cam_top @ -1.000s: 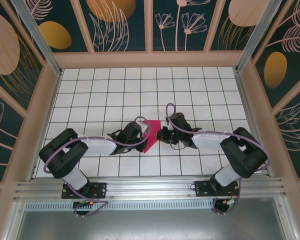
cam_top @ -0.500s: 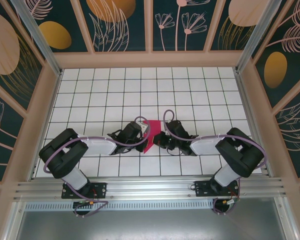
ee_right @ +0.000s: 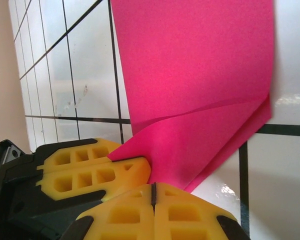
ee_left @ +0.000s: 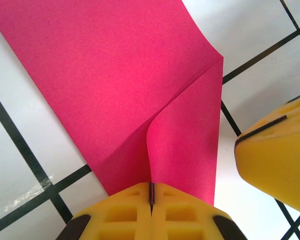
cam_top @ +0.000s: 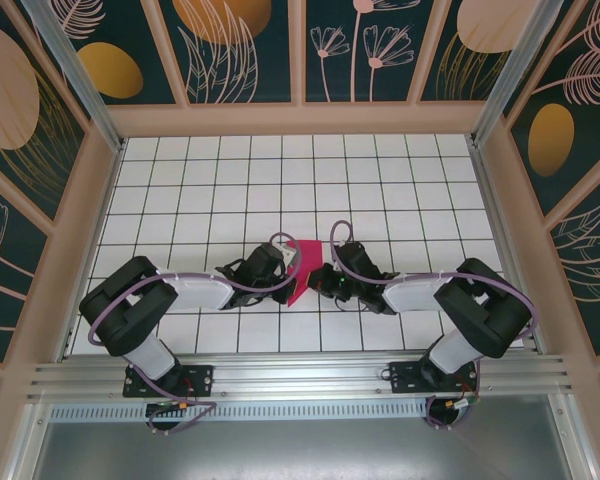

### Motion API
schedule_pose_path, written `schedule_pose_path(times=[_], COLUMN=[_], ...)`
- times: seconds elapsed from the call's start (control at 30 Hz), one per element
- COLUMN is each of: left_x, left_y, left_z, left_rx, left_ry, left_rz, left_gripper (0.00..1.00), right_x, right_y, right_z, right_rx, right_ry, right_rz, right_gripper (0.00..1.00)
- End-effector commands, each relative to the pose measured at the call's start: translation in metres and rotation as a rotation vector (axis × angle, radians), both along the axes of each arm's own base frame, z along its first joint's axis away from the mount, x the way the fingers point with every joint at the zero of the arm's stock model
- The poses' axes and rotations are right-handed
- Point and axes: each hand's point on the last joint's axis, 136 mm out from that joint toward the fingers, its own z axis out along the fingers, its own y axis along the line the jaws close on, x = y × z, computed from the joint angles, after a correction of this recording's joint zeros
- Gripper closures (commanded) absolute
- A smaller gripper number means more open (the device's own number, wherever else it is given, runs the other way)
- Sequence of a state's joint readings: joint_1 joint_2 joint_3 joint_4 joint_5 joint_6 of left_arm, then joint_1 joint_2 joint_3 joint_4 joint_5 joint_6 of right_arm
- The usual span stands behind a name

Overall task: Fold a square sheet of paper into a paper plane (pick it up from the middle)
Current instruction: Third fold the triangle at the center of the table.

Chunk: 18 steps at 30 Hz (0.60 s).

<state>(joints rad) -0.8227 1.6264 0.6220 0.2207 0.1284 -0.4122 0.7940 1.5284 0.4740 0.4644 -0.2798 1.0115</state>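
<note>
The square sheet of paper (cam_top: 303,262) is magenta-pink and lies partly folded on the white grid table between the two arms. In the left wrist view a flap of the paper (ee_left: 185,135) stands up, and its edge runs into the slit of my left gripper (ee_left: 151,192), which is shut on it. My right gripper (ee_right: 153,192) is shut, its yellow tips just in front of the folded paper (ee_right: 200,90) with no paper seen in its slit. The left gripper's fingers (ee_right: 90,170) hold the flap's corner right beside it. From above, the left gripper (cam_top: 293,271) and right gripper (cam_top: 319,276) nearly meet.
The white tiled table (cam_top: 230,190) with black grid lines stretches away behind the paper. Pink-framed walls (cam_top: 300,118) enclose it at the back and sides. The right gripper's finger (ee_left: 277,150) rests on the tile just off the paper's edge.
The right arm has moved slightly, keeping its shut gripper at the paper's right edge. The left gripper and the paper have stayed put.
</note>
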Motion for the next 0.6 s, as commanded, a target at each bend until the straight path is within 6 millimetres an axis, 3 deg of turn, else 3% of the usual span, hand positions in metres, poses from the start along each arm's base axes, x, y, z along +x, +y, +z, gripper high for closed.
schedule_pose_path(times=[0.0, 0.1, 0.37, 0.57], left_x=[0.002, 0.001, 0.001, 0.0], left_y=[-0.002, -0.003, -0.004, -0.001], left_z=[-0.003, -0.003, -0.003, -0.008], left_rx=[0.011, 0.007, 0.005, 0.017], left_ry=[0.011, 0.014, 0.014, 0.019], left_rz=[-0.019, -0.02, -0.024, -0.023], left_gripper=[1.0, 1.0, 1.0, 1.0], right_x=[0.003, 0.003, -0.001, -0.005], right_y=[0.006, 0.011, 0.019, 0.007], right_z=[0.012, 0.013, -0.012, -0.04], right_rx=[0.049, 0.068, 0.046, -0.054], right_ry=[-0.029, -0.03, 0.029, 0.088], right_rz=[-0.007, 0.004, 0.029, 0.011], right_gripper=[1.0, 1.0, 1.0, 1.0])
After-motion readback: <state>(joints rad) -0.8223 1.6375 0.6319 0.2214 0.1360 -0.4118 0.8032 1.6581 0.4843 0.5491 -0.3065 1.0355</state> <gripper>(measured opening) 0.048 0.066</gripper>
